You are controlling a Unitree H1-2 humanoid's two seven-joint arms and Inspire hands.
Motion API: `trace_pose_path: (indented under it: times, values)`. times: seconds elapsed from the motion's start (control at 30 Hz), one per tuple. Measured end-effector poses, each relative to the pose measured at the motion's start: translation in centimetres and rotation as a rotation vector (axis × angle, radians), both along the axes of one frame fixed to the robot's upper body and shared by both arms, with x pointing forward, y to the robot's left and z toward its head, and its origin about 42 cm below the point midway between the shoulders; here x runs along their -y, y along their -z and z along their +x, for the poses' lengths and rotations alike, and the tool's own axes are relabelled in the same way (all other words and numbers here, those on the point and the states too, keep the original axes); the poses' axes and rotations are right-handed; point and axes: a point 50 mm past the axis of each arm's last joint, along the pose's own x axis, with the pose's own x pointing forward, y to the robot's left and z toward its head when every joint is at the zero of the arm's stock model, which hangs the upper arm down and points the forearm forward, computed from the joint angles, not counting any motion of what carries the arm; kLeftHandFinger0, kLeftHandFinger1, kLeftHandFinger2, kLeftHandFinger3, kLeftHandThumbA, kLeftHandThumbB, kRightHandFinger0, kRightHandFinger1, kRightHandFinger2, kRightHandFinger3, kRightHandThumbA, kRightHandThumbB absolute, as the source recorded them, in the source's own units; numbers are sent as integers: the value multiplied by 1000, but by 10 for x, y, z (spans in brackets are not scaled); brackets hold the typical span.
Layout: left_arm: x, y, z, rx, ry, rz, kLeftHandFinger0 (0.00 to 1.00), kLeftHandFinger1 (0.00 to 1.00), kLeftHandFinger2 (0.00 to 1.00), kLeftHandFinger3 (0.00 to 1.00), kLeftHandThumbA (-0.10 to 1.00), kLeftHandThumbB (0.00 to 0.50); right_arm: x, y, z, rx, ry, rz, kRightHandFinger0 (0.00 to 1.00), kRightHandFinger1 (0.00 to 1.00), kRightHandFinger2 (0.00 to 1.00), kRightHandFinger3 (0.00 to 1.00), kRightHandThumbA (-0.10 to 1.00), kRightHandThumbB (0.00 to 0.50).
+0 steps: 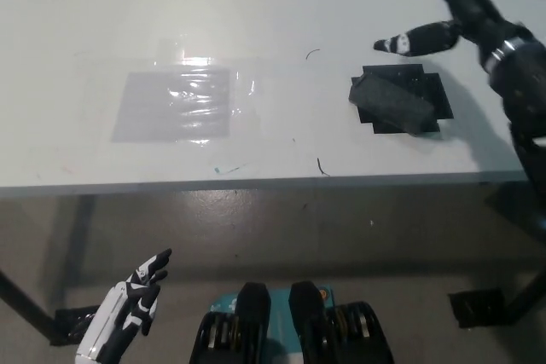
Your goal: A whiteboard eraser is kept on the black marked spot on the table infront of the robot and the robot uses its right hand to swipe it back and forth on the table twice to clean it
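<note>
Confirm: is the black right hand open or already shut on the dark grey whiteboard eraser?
Open. The black right hand hangs above the table with fingers spread, holding nothing; the dark grey whiteboard eraser lies untouched on the black marked spot.
</note>
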Motion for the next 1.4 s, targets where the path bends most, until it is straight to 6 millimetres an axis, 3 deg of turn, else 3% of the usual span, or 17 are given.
trace_pose_path:
  times: [0.13, 0.17, 0.27, 0.47, 0.53, 0.57, 0.6, 0.63, 0.77, 0.9, 1.07, 1.37, 1.4]
  values:
    - [0, 1, 0, -3, 0, 3, 1000, 1000, 1000, 1000, 915, 430, -11, 16, 27, -151, 46, -125, 1000, 1000, 1000, 1000, 1000, 447]
    - [0, 1, 0, -3, 0, 4, 1000, 1000, 1000, 1000, 915, 432, -12, 21, 32, -186, 59, -155, 1000, 1000, 1000, 1000, 1000, 391]
    - [0, 2, 0, -5, 1, 11, 1000, 1000, 1000, 1000, 909, 434, -16, 38, 46, -308, 102, -253, 1000, 1000, 1000, 1000, 1000, 292]
    - [0, 2, -1, -6, 2, 26, 1000, 1000, 1000, 1000, 896, 433, -16, 58, 60, -532, 168, -379, 1000, 1000, 1000, 1000, 1000, 326]
    - [-1, 2, -1, -2, 4, 35, 1000, 1000, 1000, 1000, 901, 443, -16, 57, 63, -596, 190, -424, 1000, 1000, 1000, 1000, 1000, 308]
    - [-1, 2, -2, 0, 4, 38, 1000, 1000, 1000, 1000, 902, 446, -16, 55, 64, -618, 194, -437, 1000, 1000, 1000, 1000, 1000, 271]
    - [-2, 2, -2, 2, 5, 42, 1000, 1000, 1000, 1000, 905, 447, -15, 52, 64, -634, 201, -448, 1000, 1000, 1000, 1000, 1000, 326]
    - [-3, 1, -3, 5, 5, 48, 1000, 1000, 1000, 1000, 904, 448, -14, 47, 66, -652, 213, -460, 1000, 1000, 1000, 1000, 1000, 322]
    - [-6, 0, -5, 15, 4, 65, 1000, 1000, 1000, 1000, 888, 456, -10, 34, 68, -670, 238, -493, 1000, 1000, 1000, 1000, 1000, 310]
    - [-6, 1, -6, 19, 6, 72, 1000, 1000, 1000, 1000, 876, 460, -7, 38, 68, -694, 240, -508, 1000, 1000, 1000, 1000, 1000, 285]
    - [-6, 0, -6, 31, 11, 82, 1000, 1000, 1000, 1000, 863, 456, -7, 39, 67, -704, 238, -518, 1000, 1000, 1000, 1000, 1000, 332]
    - [-5, -1, -6, 42, 16, 91, 1000, 1000, 1000, 1000, 858, 461, -13, 45, 66, -700, 255, -520, 1000, 1000, 1000, 1000, 1000, 339]
    - [-5, -1, -6, 42, 16, 92, 1000, 1000, 1000, 1000, 857, 464, -13, 46, 65, -702, 256, -521, 1000, 1000, 1000, 1000, 1000, 322]
